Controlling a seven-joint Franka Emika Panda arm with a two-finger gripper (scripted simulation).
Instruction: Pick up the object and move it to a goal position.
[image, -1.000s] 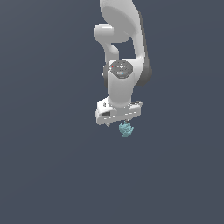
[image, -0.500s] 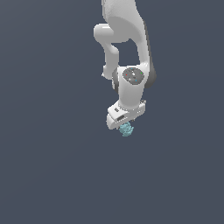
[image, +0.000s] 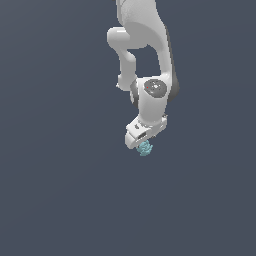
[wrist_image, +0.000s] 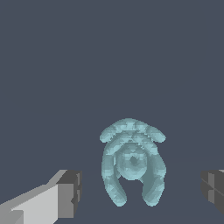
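- Object (image: 145, 148): a small pale teal-blue lumpy clump, much smaller than the white arm, seen just under the claw (image: 143, 145) in the exterior view.
- In the wrist view the object (wrist_image: 132, 164) shows ridged, ring-like bumps around a rounded centre, a wider cap on one end and two lobes hanging from the other.
- The claw (wrist_image: 142, 192) stands wide: its two dark grey fingertips (wrist_image: 71, 192) lie well apart on either side of the clump, with clear gaps between each pad and the object, so neither touches it in this view.
- From the exterior view I cannot tell whether the clump rests on the surface or hangs free; it sits right against the claw's lower end.
- The white Panda arm (image: 150, 95) comes down from the upper edge, with its wrist tilted toward the exterior view's left.
- The surroundings are a flat, plain dark grey-blue surface (image: 60, 200).
- No brand, label or writing can be read on any part.
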